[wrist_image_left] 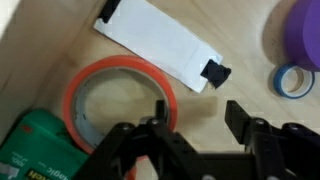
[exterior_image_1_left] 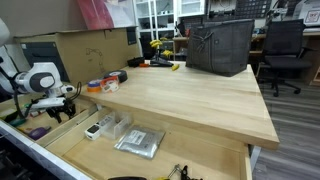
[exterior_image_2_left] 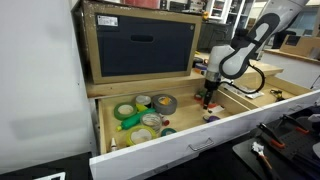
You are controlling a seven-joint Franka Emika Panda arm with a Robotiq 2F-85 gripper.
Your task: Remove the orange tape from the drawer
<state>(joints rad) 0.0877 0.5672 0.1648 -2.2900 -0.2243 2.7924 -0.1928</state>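
None of the removal itself is done yet: the orange tape (wrist_image_left: 120, 95) lies flat on the wooden floor of the open drawer (exterior_image_2_left: 200, 140), with nothing lifted. In the wrist view it sits between a white card (wrist_image_left: 150, 38) and a green pack (wrist_image_left: 35, 145), well apart from the purple roll (wrist_image_left: 300, 35) and the small blue roll (wrist_image_left: 293, 80). What looks finished is the approach. The gripper (wrist_image_left: 198, 115) hangs low over the ring's near rim, and in both exterior views the arm reaches down from beside the benchtop (exterior_image_1_left: 190, 95) into the drawer's end compartment (exterior_image_2_left: 209, 100). The fingers (wrist_image_left: 160, 118) are spread apart and grasp nothing; one stands over the rim at about the edge of the centre hole, the other well outside the ring. Whether a tip already touches the tape cannot be told from these views. My judgement is that most of the work is left: lowering so the jaws straddle the rim, closing on it, raising the ring clear of the drawer walls, and setting it down outside.
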